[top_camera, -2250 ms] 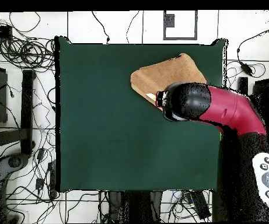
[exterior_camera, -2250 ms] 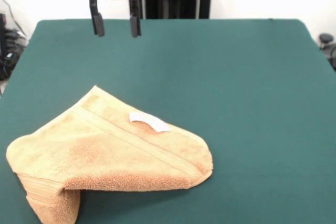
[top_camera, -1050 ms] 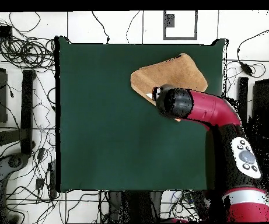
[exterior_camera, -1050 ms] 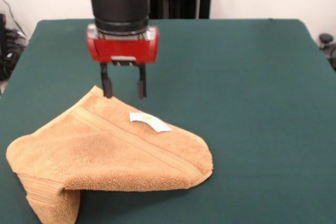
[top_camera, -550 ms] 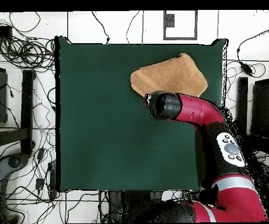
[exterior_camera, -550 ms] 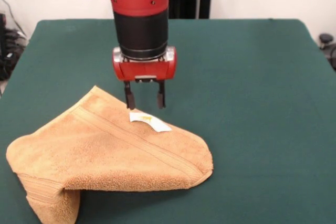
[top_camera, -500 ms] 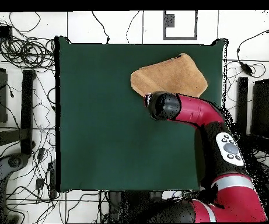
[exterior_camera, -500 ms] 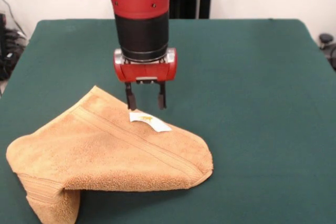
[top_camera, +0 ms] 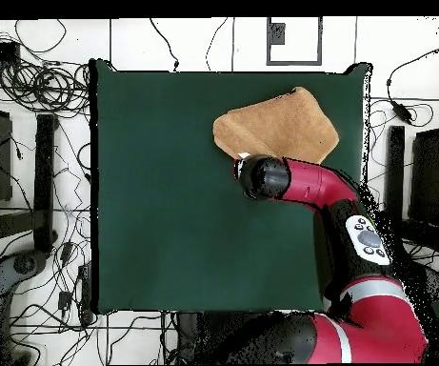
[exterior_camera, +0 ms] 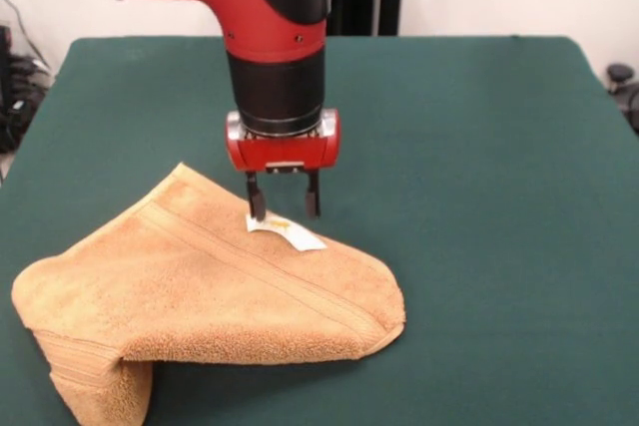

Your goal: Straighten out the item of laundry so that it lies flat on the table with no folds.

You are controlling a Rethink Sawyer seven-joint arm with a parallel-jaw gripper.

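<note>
Orange-tan towel (exterior_camera: pixel 200 291) folded over (white tag (exterior_camera: pixel 287 230) showing), claw (exterior_camera: pixel 285 209) open, empty

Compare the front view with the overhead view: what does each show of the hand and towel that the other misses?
Only the front view shows the hand itself, open, its fingers down by the white tag at the towel's far edge, and the fold drooping at the towel's near corner. Only the overhead view shows the towel near one corner of the table; there the arm hides the hand. Both show the towel still folded, not flat.
</note>
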